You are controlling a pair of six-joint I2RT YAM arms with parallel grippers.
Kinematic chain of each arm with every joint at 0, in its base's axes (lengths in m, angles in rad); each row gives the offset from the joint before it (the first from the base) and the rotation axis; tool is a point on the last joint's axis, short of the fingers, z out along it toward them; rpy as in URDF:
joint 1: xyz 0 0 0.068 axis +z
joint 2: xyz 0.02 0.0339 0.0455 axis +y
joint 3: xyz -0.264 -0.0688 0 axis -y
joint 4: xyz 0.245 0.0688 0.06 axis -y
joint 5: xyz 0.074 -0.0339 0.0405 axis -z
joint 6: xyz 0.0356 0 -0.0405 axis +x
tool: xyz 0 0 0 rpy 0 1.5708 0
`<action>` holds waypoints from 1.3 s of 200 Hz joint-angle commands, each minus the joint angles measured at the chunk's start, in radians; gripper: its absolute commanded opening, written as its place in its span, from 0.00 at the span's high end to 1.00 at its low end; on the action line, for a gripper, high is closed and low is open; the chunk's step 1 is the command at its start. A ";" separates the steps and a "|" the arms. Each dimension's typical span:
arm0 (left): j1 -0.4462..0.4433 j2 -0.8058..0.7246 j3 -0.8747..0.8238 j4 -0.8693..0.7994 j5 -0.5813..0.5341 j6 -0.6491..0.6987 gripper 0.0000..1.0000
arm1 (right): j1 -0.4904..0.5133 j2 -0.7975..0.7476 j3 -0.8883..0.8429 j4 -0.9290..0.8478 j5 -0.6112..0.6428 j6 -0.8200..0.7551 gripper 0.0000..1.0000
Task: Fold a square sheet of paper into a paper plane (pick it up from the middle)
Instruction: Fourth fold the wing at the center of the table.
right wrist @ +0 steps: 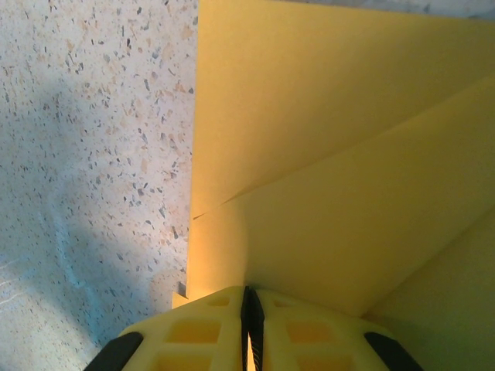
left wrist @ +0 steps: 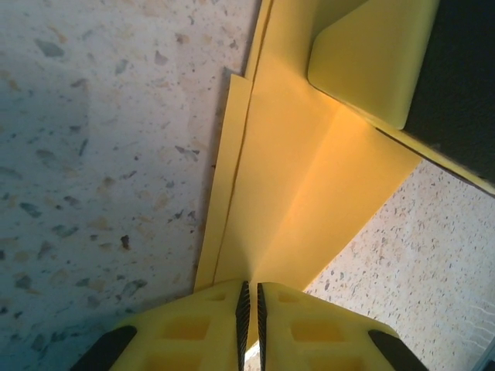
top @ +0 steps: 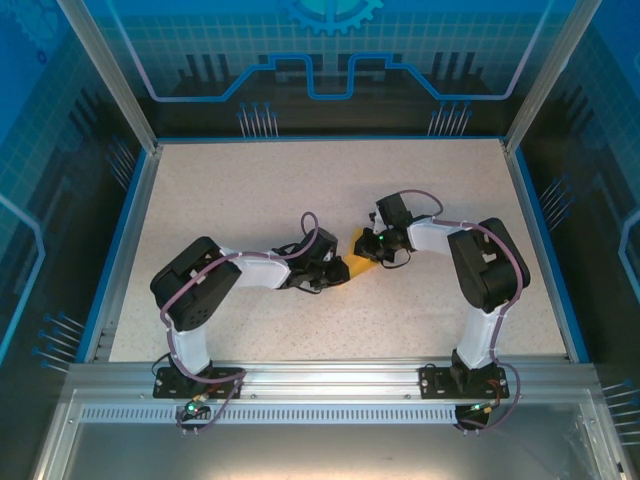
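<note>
Item: sheet of paper (top: pixel 361 264) — orange-yellow, part-folded, layered flaps showing; lies near the centre of the table (top: pixel 250 190). Left gripper (left wrist: pixel 251 305) is at its edge from 8 o'clock, jaws slightly open; right gripper (right wrist: pixel 249 309) pinches it from 2 o'clock, jaws pressed together. Step judged: mid-fold — next move likely calls for both arms turning a flap over together, without tearing.

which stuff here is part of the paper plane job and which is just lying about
Job: orange-yellow paper, partly folded; left tool, at its edge, not yet pinching it; right tool, pinching it.
Just there: speckled table; blue wall panels; aluminium rail.
</note>
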 commanded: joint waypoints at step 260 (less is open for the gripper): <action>0.001 0.026 0.107 -0.039 -0.042 0.044 0.87 | -0.004 -0.025 -0.009 -0.010 -0.020 -0.021 0.84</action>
